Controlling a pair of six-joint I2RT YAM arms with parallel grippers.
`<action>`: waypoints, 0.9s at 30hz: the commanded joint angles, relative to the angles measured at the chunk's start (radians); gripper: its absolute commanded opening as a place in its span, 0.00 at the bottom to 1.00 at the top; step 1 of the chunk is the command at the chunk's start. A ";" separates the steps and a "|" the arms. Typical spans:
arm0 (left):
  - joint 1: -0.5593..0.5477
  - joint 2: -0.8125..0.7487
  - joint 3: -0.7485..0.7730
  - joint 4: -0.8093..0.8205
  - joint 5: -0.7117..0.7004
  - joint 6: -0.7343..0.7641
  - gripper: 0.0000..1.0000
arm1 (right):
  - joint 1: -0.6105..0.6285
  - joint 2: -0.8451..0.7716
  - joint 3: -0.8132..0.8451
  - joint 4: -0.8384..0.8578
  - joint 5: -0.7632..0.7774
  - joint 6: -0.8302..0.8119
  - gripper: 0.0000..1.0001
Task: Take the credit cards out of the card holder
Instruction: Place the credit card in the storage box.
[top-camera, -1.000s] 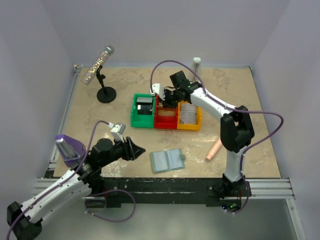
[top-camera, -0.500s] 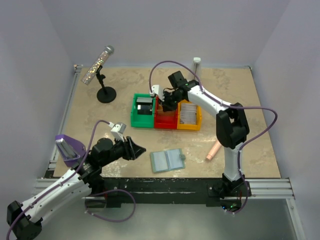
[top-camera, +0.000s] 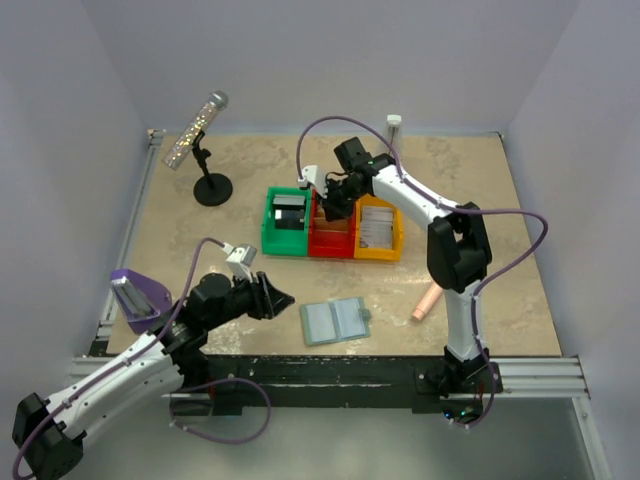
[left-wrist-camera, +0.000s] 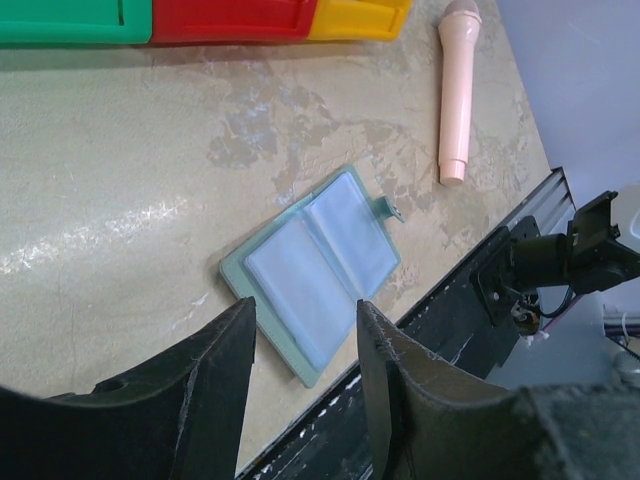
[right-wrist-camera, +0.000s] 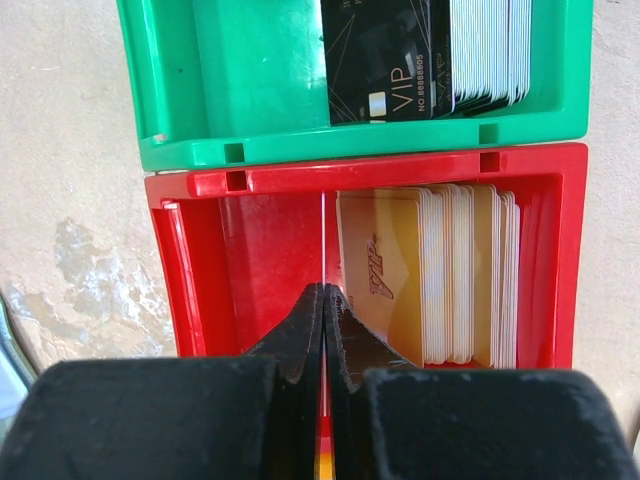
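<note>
Indoors: beige table (top-camera: 480, 200), lilac walls (top-camera: 330, 60); left end effector (left-wrist-camera: 303, 312) spread, empty; right end effector (right-wrist-camera: 323, 290) pinches card (right-wrist-camera: 323, 240).

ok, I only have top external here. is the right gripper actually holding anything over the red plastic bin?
Observer: Yes. In the right wrist view, the right gripper is shut on a thin card, seen edge-on above the red plastic bin.
Operator: What's in that bin?
Observer: A stack of tan gold-faced cards stands on edge at one side. The held card is over the bare part beside them.
Operator: And the left arm?
Observer: In the left wrist view, the left gripper is open and not touching the pale blue-grey card holder, which lies opened flat on the table.
</note>
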 joint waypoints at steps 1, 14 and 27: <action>0.003 0.023 0.022 0.065 0.026 0.006 0.49 | 0.002 -0.011 0.040 -0.003 0.000 0.018 0.00; 0.003 0.057 0.027 0.082 0.028 0.010 0.49 | 0.003 0.022 0.086 -0.035 0.024 0.035 0.00; 0.003 0.146 0.056 0.136 0.046 0.040 0.49 | 0.002 0.034 0.134 -0.081 0.020 0.130 0.00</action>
